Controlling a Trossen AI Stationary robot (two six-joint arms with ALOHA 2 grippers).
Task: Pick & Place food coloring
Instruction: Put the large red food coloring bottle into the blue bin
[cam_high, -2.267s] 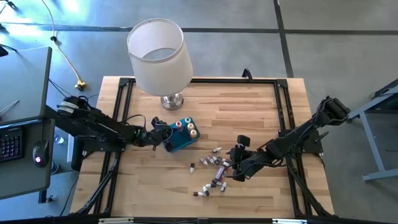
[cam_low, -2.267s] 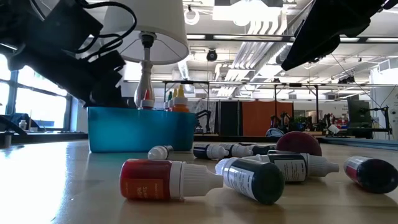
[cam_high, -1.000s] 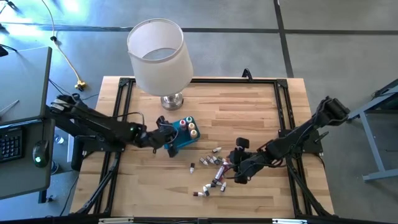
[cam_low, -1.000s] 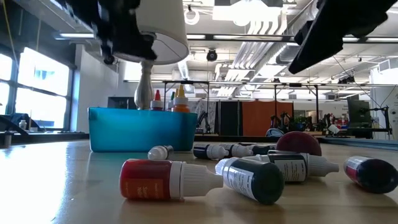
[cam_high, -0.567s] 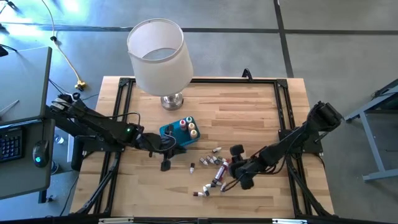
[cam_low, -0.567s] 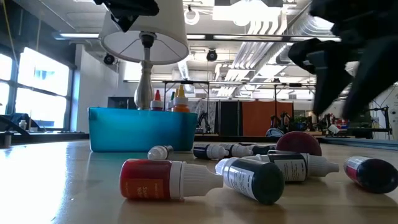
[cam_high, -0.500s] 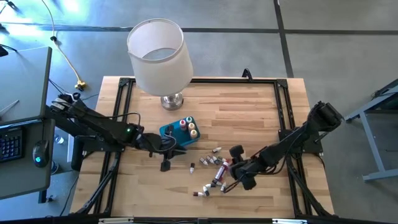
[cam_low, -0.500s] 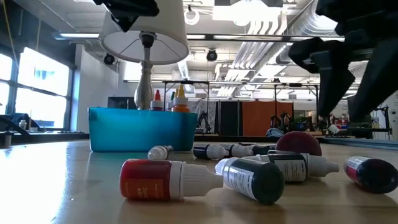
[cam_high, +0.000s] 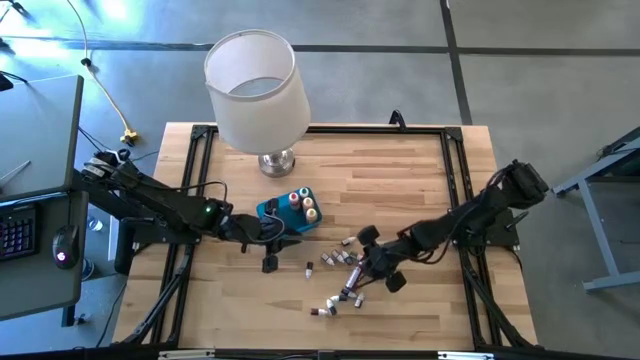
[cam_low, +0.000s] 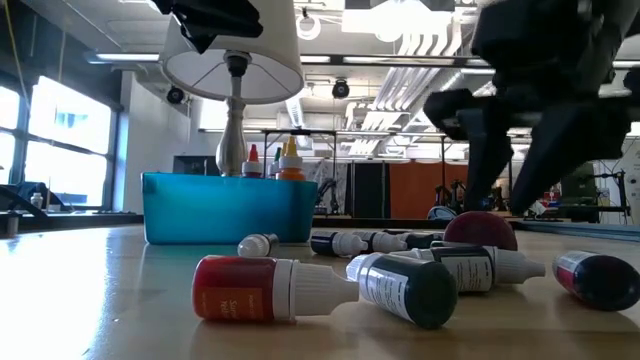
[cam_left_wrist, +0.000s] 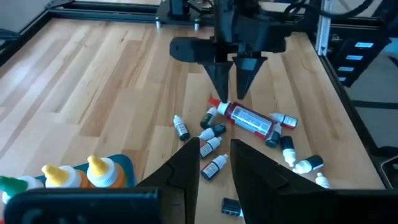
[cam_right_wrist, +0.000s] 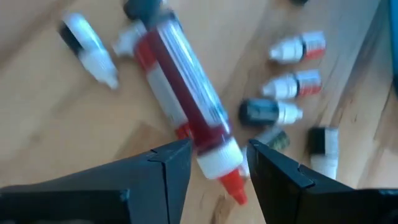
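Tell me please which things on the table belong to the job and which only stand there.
Job:
- loose bottles
- bottles standing in the tray
- blue tray
- right gripper, open over the pile
- left gripper, open beside the tray

Only standing there:
- lamp

High view looks straight down on the whole tabletop (cam_high: 400, 180); low view sits at surface level, close to the bottles (cam_low: 270, 288); both wrist views share them.
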